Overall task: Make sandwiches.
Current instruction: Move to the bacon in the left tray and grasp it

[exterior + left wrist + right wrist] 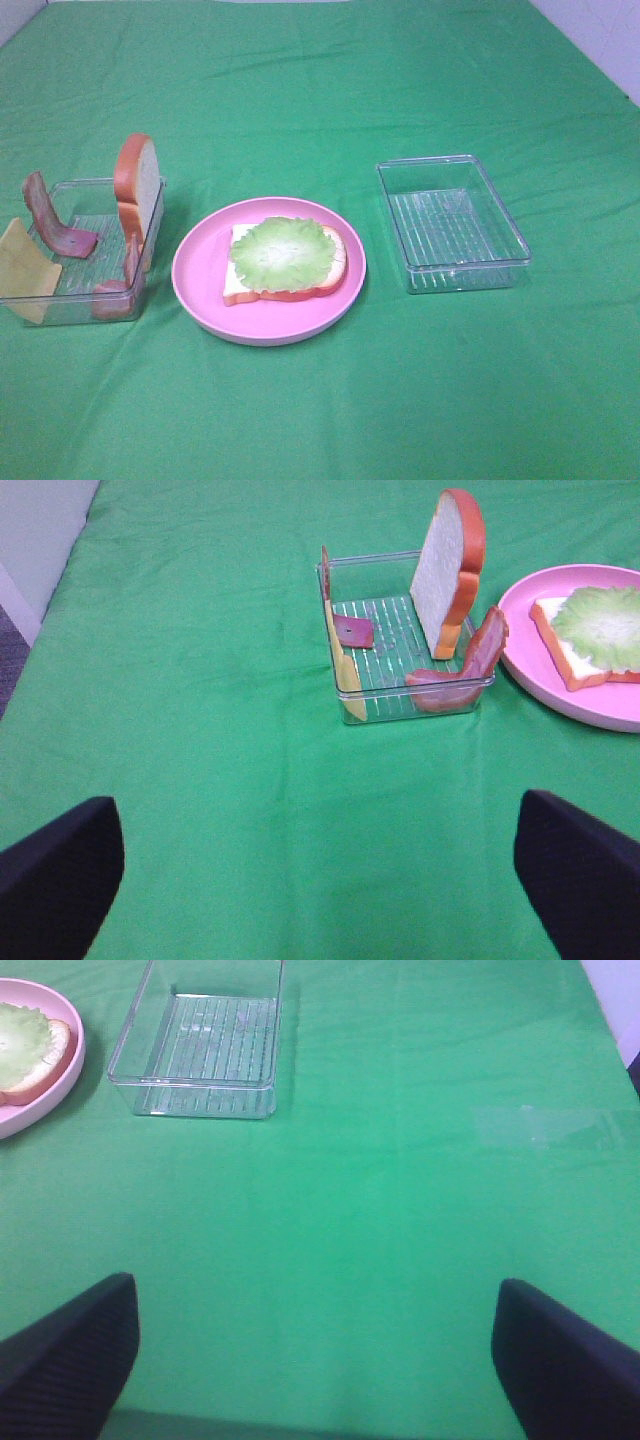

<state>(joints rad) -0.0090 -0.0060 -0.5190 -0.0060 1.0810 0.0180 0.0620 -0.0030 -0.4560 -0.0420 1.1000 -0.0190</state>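
Left gripper (320, 880) released, jaws spread wide, hanging over bare green cloth short of the left tray (350, 705), touching nothing. Right gripper (320, 1360) likewise released and wide, over the cloth with the right tray (190, 1100) ahead of it and apart from it. Neither gripper shows in the high view. Surface (330, 420) is covered in green cloth. Pink plate (200, 270) sits in the middle, and on it lies a bread slice (240, 285) flat, with a lettuce leaf (282, 252) on top covering most of it. Left tray, just beside the plate, has a second bread slice (137, 185) standing upright on edge against its wall on the plate side, sticking up above the rim. One bacon strip (55, 225) curves up at the end of that tray away from the plate, lower end on the tray floor. Another bacon strip (125, 280) is bent in the near corner on the plate side. Cheese square (20, 268) leans at the tray's end wall farthest from the plate, top edge over the rim. Right tray stands on the other side of the plate, apart from it.
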